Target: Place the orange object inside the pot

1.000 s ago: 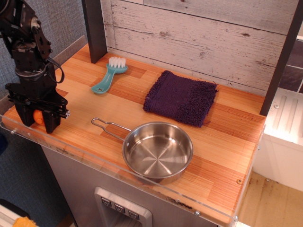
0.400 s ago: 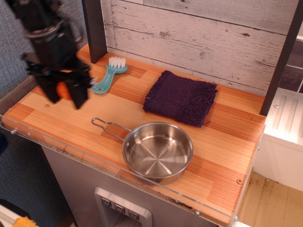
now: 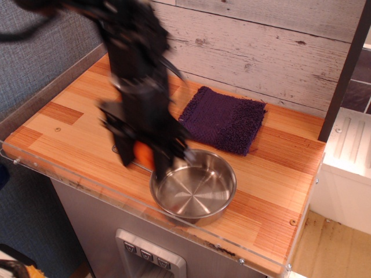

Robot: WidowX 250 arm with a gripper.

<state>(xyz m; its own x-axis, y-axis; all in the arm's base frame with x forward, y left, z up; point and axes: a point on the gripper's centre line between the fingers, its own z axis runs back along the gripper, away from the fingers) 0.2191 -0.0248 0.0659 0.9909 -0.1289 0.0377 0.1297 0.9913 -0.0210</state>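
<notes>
Toy kitchen w/ wood counter (image 3: 75,124), whitewashed plank wall (image 3: 249,46), steel pot (image 3: 194,186), purple cloth (image 3: 223,119).

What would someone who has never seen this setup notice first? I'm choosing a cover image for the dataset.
The eye lands on the blurred black gripper in the centre-left, clamped on a small glossy orange toy fruit just over the left rim of the shallow round stainless-steel pot at the counter's front. Behind the pot, a dark purple folded cloth lies on the striped wooden counter near the whitewashed plank wall.
</notes>
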